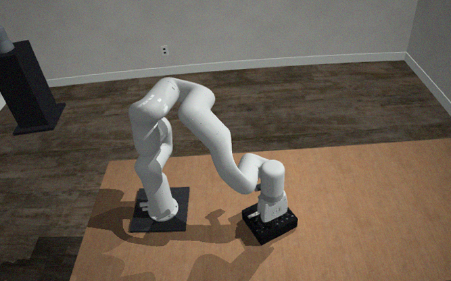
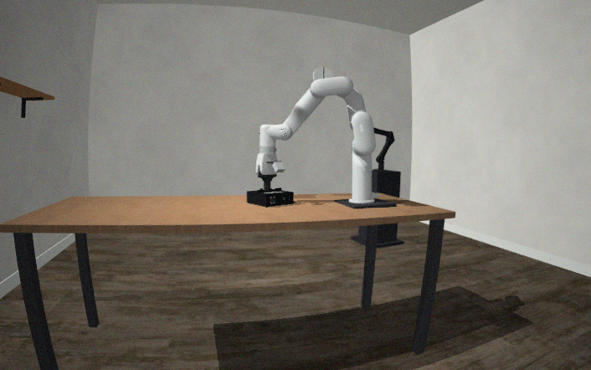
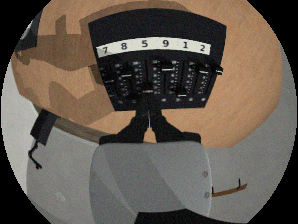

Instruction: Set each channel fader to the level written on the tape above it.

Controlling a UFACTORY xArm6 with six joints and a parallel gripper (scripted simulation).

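Observation:
The black lighting desk (image 3: 156,63) stands on its feet on the wooden table; it also shows in the top view (image 1: 270,223) and the exterior view (image 2: 269,197). A white tape strip (image 3: 153,47) along its far edge reads 7 8 5 9 1 2. Several faders (image 3: 156,79) sit in slots below the tape; their caps sit at differing heights. My gripper (image 3: 148,99) is shut with nothing between the fingers. Its tips are at the desk's near edge, by the lower end of the middle slots.
The arm's base plate (image 1: 159,210) sits on the table to the left of the desk. A dark pedestal (image 1: 21,86) stands on the floor at the back left, off the table.

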